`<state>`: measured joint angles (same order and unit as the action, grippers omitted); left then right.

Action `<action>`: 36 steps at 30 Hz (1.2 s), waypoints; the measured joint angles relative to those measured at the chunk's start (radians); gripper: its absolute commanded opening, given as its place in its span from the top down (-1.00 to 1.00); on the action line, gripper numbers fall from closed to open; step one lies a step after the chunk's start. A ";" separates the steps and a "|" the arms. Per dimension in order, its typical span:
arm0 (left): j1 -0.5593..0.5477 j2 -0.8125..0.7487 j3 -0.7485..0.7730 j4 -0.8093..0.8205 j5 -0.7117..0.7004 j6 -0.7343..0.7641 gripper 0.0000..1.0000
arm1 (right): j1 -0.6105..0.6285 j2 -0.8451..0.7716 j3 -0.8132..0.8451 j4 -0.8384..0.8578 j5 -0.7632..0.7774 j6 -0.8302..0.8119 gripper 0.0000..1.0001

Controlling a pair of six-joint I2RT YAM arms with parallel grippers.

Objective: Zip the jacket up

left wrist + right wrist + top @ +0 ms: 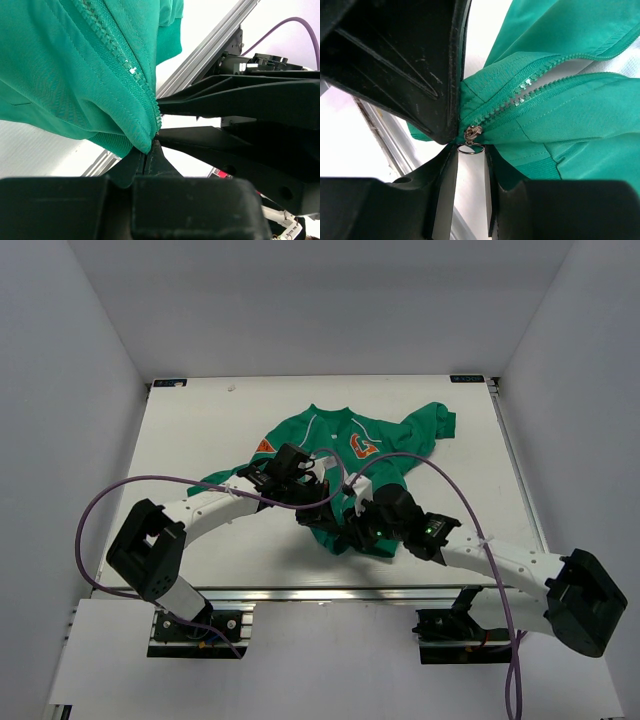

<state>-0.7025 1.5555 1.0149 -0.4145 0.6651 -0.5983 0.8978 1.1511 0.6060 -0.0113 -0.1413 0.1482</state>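
Observation:
The green jacket (350, 440) lies in the middle of the table with its orange logo up. Its lower hem is lifted between both grippers. My left gripper (322, 502) is shut on the bottom corner of the hem (142, 142), right below the zip teeth (125, 65). My right gripper (345, 520) meets it from the other side. Its fingertips (445, 165) hold the metal ring of the zip pull (470, 148) across its width, under the slider (471, 133). The slider sits at the bottom of the zip. Above it the teeth are apart and show pale lining (625, 60).
An aluminium rail (330, 592) runs along the table's near edge just below the grippers and also shows in the left wrist view (210, 45). Purple cables (100, 510) loop over both arms. White walls enclose the table on the left, right and back.

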 measured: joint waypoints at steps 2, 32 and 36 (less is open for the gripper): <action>0.000 0.000 0.000 0.000 0.000 0.000 1.00 | 0.000 -0.018 0.000 -0.013 0.001 0.005 1.00; -0.001 0.000 0.014 -0.056 -0.027 0.033 1.00 | -0.007 0.006 0.118 -0.145 -0.078 0.006 0.66; 0.000 0.000 0.014 -0.056 -0.027 0.033 1.00 | -0.008 0.024 0.120 -0.140 -0.077 0.039 0.38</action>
<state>-0.7025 1.5555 1.0286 -0.4702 0.6380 -0.5652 0.8898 1.1755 0.7261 -0.1509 -0.2188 0.1867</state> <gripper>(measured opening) 0.023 0.295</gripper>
